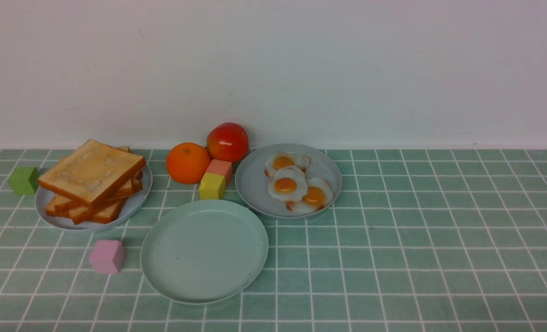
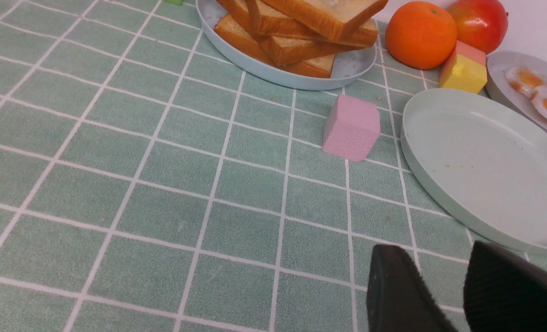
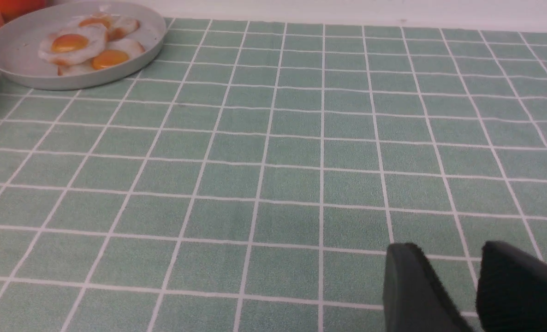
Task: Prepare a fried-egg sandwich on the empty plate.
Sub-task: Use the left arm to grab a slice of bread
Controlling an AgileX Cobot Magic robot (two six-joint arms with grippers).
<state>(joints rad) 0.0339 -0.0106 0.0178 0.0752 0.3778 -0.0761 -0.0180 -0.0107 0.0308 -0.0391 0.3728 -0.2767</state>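
1. Tableware: the mint-green plate (image 1: 204, 251), the largest of three, lies bare on the green tiled surface (image 1: 416, 258), near the front and left of centre.
2. Behind it to the left, a grey-blue plate (image 1: 137, 203) carries a loose pile of toast slices (image 1: 91, 177), with the top slice tilted.
3. Behind it to the right, a second grey-blue plate (image 1: 255, 186) holds three overlapping fried eggs (image 1: 286, 184).
4. Between those two plates sit an orange (image 1: 187, 162) and a red fruit (image 1: 227, 141). A salmon block (image 1: 219, 168) and a yellow block (image 1: 212, 186) stand in front of them, the yellow one just behind the mint-green plate's rim.
5. A pink cube (image 1: 107, 256) stands just left of the mint-green plate, and a green cube (image 1: 24, 180) stands left of the toast.
6. In its wrist view, the left hand (image 2: 439, 258) has its fingers a narrow gap apart and empty, near the mint-green plate's rim.
7. The right hand (image 3: 451, 253) is likewise parted and empty over bare tiles, well apart from the eggs.
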